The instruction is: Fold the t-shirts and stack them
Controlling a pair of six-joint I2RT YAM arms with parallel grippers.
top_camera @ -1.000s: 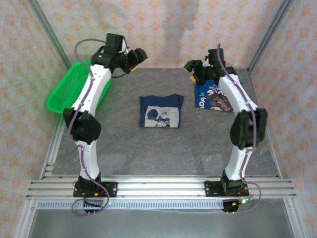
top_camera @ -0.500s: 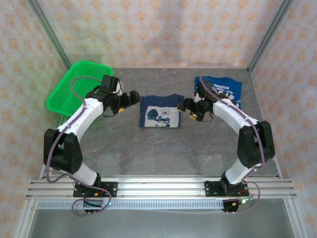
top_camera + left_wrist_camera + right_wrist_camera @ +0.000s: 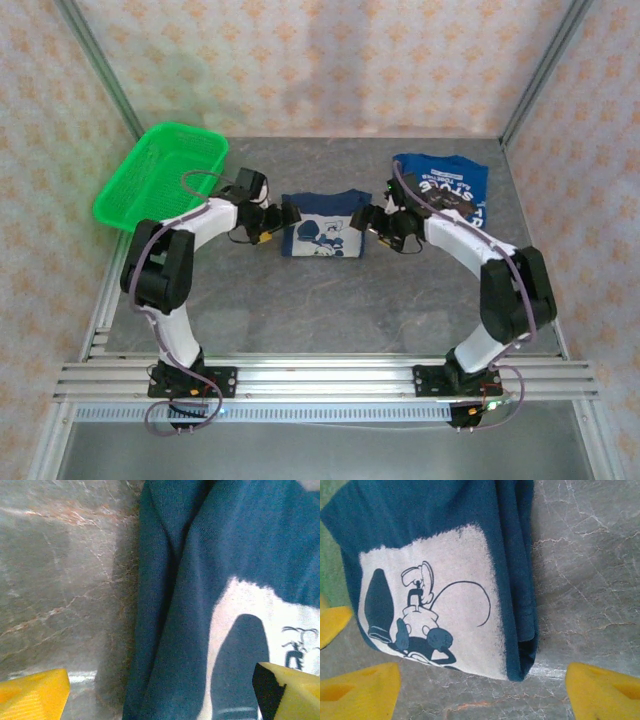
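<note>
A dark navy t-shirt (image 3: 324, 222) lies folded into a small rectangle at the table's middle, its white cartoon print facing up. My left gripper (image 3: 284, 217) hovers open at its left edge; in the left wrist view the yellow fingers (image 3: 33, 696) straddle the folded edge of the navy t-shirt (image 3: 200, 605). My right gripper (image 3: 368, 221) is open at the right edge, and in the right wrist view the near right corner of the navy t-shirt (image 3: 445, 590) sits just beyond my right gripper (image 3: 482, 692). A brighter blue t-shirt (image 3: 446, 184) with white lettering lies at the back right.
A green mesh basket (image 3: 160, 172) stands at the back left. Metal frame posts and patterned walls close in the grey stone table (image 3: 330, 300). The aluminium rail with both arm bases runs along the near edge.
Both arms have swung down from the back of the table to the two sides of the navy t-shirt. Both sets of jaws have widened. The blue t-shirt is now only partly covered.
</note>
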